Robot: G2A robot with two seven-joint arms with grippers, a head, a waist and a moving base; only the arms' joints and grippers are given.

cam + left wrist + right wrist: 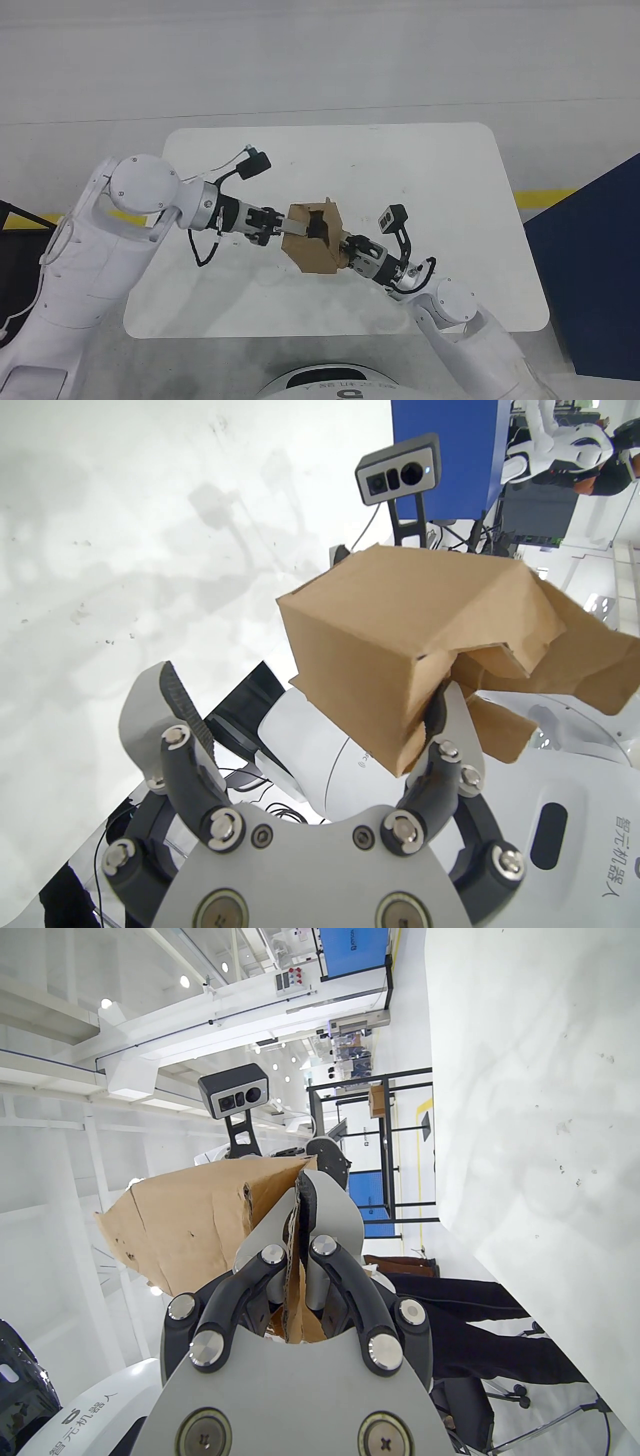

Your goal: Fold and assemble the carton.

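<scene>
Brown carton sits over white table btwn both arms: right gripper pinched tight on a cardboard flap edge, left gripper spread wide at opp. side, w/ one finger touching the carton, other well apart.

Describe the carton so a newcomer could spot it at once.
On the white rounded table, look near its middle. The carton is between the left gripper and right gripper: a half-folded brown cardboard box, the only brown thing there.
</scene>
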